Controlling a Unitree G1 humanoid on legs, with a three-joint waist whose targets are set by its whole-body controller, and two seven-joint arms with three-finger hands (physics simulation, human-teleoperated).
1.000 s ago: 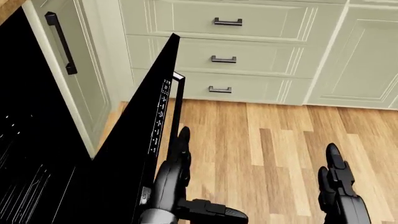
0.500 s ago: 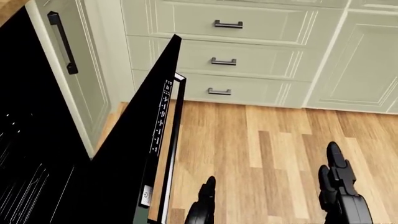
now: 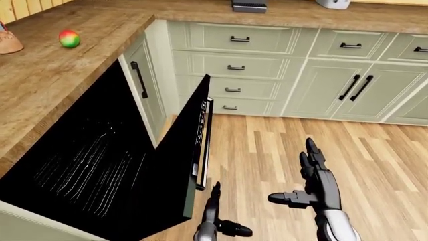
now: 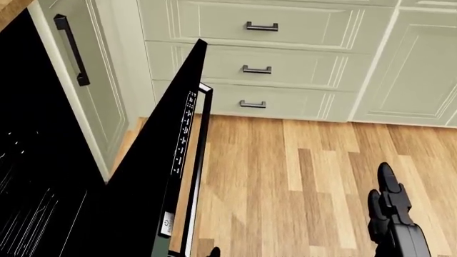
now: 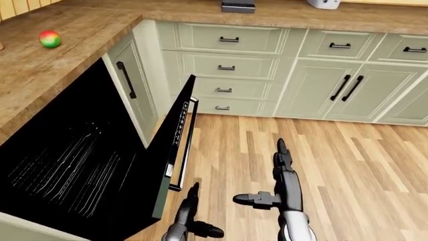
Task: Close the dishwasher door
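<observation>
The black dishwasher door stands partly open, tilted out from the cavity at the left of the left-eye view. Its handle bar and control strip run along the top edge, also clear in the head view. My left hand is open with fingers straight, low at the bottom of the view, just right of the door's lower corner and apart from it. My right hand is open, thumb out, over the floor to the right of the door.
Pale green drawers and cabinet doors line the top of the view under a wooden counter. A red-green apple lies on the counter. A tall cabinet door adjoins the dishwasher. Wooden floor lies right of the door.
My left hand has dropped down and away from the door's edge, nearly out of the head view. The door and my right hand have stayed almost still.
</observation>
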